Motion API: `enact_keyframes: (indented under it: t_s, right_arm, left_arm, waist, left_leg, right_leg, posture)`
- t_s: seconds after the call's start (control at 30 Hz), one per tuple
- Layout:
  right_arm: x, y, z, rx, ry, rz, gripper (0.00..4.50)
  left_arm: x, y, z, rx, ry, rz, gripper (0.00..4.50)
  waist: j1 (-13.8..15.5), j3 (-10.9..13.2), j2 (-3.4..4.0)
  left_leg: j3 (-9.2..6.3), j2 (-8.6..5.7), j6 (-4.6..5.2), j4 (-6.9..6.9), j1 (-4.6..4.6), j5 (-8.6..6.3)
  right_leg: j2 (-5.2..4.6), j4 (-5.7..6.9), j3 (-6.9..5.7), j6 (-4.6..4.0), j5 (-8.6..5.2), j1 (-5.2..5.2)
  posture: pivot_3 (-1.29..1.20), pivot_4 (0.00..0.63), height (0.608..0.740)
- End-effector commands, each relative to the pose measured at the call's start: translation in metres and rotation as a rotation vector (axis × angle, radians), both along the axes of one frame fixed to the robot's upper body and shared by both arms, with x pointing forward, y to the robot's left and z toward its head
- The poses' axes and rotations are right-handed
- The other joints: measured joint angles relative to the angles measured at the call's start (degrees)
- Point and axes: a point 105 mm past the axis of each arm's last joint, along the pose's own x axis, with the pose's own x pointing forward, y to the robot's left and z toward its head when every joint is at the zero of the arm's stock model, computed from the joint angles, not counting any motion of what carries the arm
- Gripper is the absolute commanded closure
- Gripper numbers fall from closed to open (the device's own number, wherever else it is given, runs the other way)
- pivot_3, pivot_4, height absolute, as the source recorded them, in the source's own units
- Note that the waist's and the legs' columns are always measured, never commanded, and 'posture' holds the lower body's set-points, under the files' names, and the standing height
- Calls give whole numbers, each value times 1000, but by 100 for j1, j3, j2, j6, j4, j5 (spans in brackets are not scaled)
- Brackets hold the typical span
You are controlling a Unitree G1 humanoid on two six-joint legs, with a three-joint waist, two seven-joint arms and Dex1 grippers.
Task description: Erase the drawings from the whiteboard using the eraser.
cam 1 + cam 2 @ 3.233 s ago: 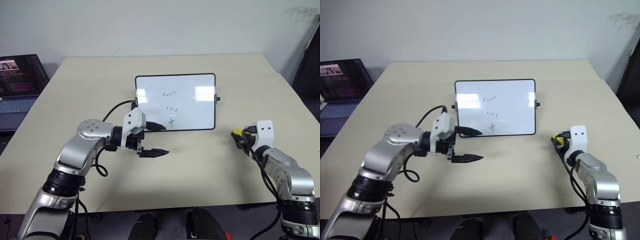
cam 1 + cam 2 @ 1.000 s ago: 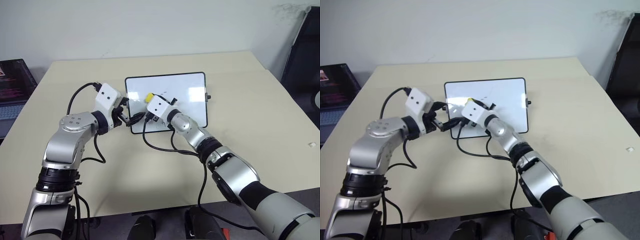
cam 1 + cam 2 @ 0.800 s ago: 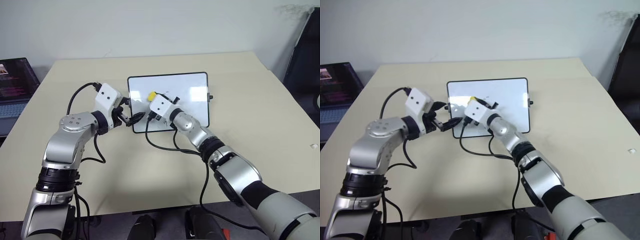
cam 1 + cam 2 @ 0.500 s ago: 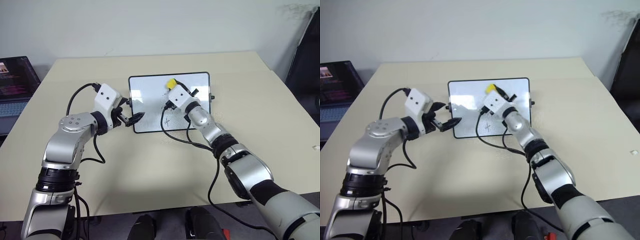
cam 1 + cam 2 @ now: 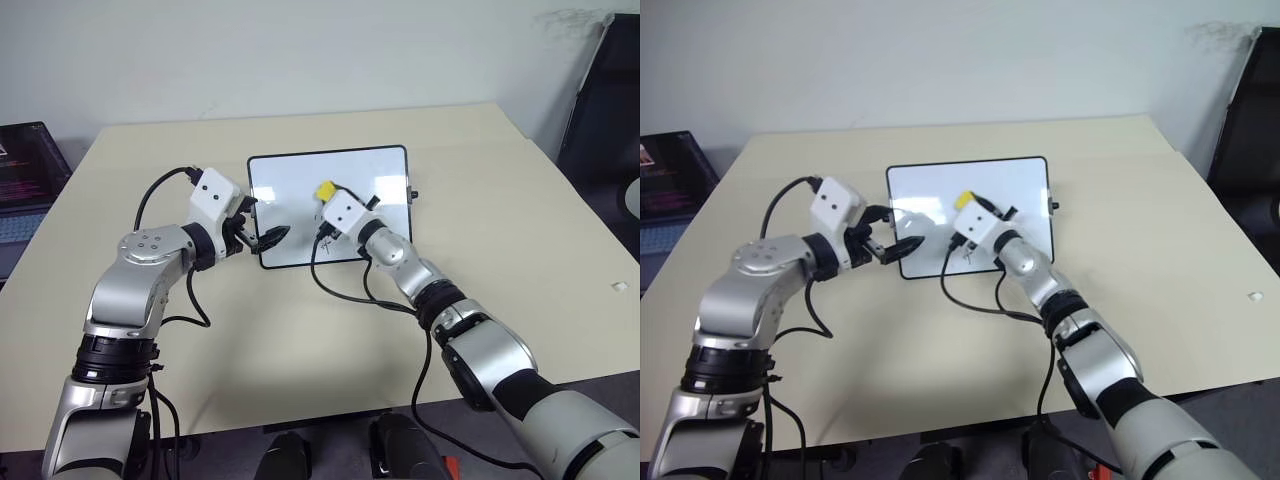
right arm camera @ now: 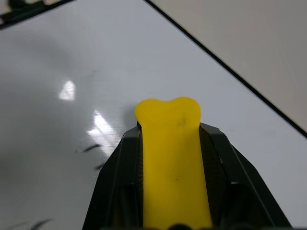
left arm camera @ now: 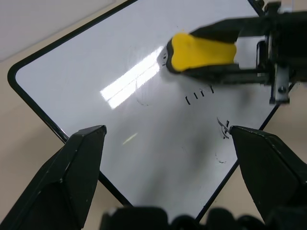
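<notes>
Yellow eraser [image 5: 325, 190] is held between the closed jaws of the right gripper [image 6: 169, 143], its tip projecting past the black fingers [image 6: 218, 158], over the middle of the whiteboard [image 5: 290, 180]. The board stands tilted near the middle of the table [image 5: 520, 200], its long side toward the far edge.

Half a second ago the eraser was seen near the board's far edge, right of centre; now it has been brought back toward the centre and a little nearer. A second ago it was over the left part of the board. A sideways sweeping stroke is therefore judged to be under way.

The left gripper [image 5: 262, 237] is placed at the board's near left corner with its jaws apart, 1 finger over the board and 1 at its edge; nothing is gripped, and it has not shifted. Whether the frame is touched cannot be told.

Drawings [image 7: 200, 94] are not yet cleared: 4 short dashes lie just beside the eraser, and a cross-like squiggle [image 7: 223, 128] sits nearer the board's near edge. The dashes near the far edge, seen 3 seconds ago, can still be made out in part. More passes toward the near edge are judged necessary.
</notes>
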Motion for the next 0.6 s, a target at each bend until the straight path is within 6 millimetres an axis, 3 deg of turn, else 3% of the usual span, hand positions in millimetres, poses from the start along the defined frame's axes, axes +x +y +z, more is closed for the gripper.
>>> enact_keyframes:
  t_s: [0.03,0.13,0.4,0.6]
  right_arm:
    - [-2,-5,-30,-102,83,-16,3253]
    - [2,-9,-24,-85,70,-46,3253]
    - [21,-34,17,72,6,-179,3254]
    - [26,-45,18,73,0,-224,3254]
  left_arm:
    - [-1,-1,17,-9,-64,-9,0]
    - [-1,-1,16,-11,-63,-9,0]
    - [0,-5,15,-14,-58,-17,0]
    - [-1,-6,16,-19,-59,-21,0]
  waist:
    - [5,-1,-1]
    - [9,-1,-1]
    - [53,0,-2]
    - [65,-1,-2]
  left_leg:
    - [0,0,0,1,2,0]
    - [1,-1,1,3,3,1]
    - [-3,-2,1,5,-2,2]
    - [-3,-5,1,5,-14,2]
  right_leg:
    - [0,0,0,1,2,2]
    - [1,0,2,8,6,3]
    - [0,0,0,6,9,2]
    - [-4,-8,-1,3,13,-2]
  posture:
    - [0,150,740]
    - [0,150,740]
    - [0,150,740]
    - [0,150,740]
